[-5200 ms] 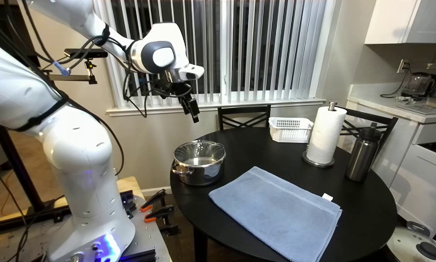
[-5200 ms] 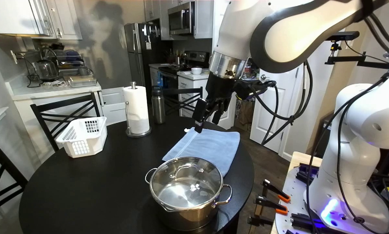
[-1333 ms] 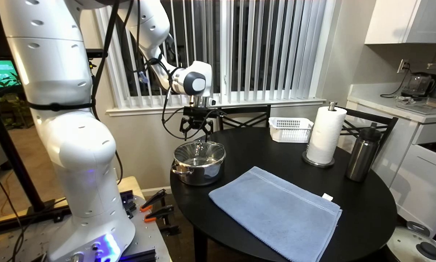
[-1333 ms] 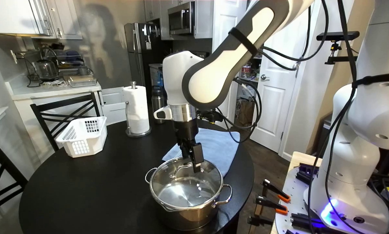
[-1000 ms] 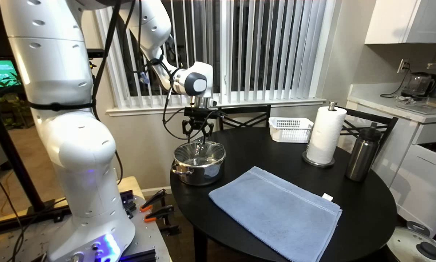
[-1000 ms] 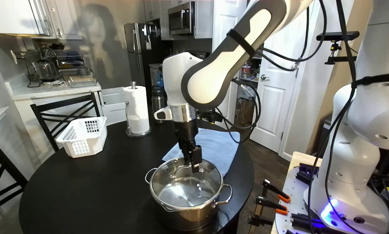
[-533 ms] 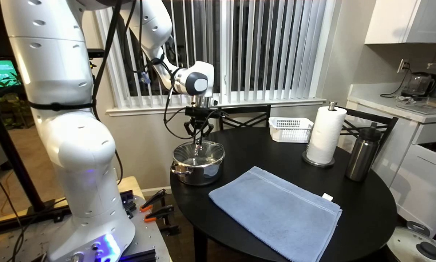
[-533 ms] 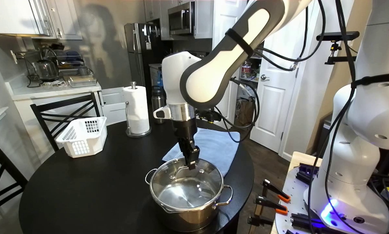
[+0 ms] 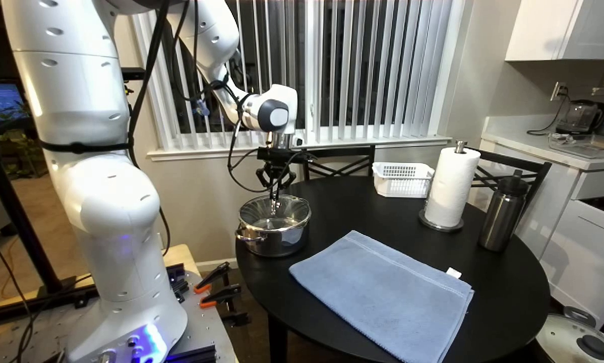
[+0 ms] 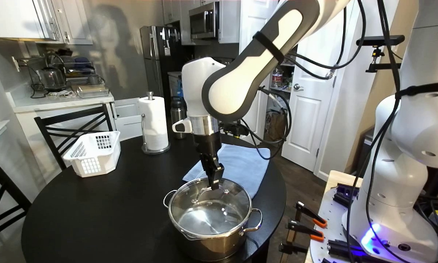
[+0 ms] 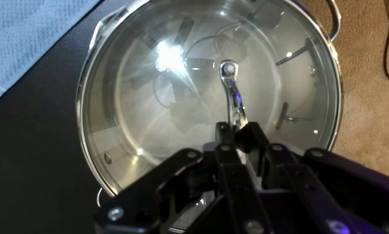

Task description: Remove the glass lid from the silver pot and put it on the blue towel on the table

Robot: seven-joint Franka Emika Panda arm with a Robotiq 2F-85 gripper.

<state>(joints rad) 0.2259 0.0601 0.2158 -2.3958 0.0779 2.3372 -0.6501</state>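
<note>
Glass lid [image 11: 201,97], on pot [image 10: 217,247]; fingers [image 11: 257,135] gripping handle [image 11: 235,99]

Silver pot [image 9: 284,243] is proper mirror-shiny metal, same with its 2 side handles [image 10: 253,229]. Glass lid [image 11: 201,107] looks smooth and glossy. Blue towel [image 11: 29,35] is kinda rough, waffly cloth, table [image 10: 120,208] pretty matt, basket [image 10: 107,160] plastic, water bottle [image 9: 501,219] satiny metal, paper towel roll [image 9: 452,186] matt.

We log a round, near-black desk [image 9: 362,214]. Near its edge we find the silver pot [image 9: 283,242]; just beside it we have the blue towel [image 9: 382,295], lying flat, a strip of desk showing between them in the wrist view. We also note a white basket [image 9: 402,189], a stand [image 9: 440,226] carrying a paper towel roll [image 9: 451,187], and an upright metal bottle [image 9: 499,218].
</note>
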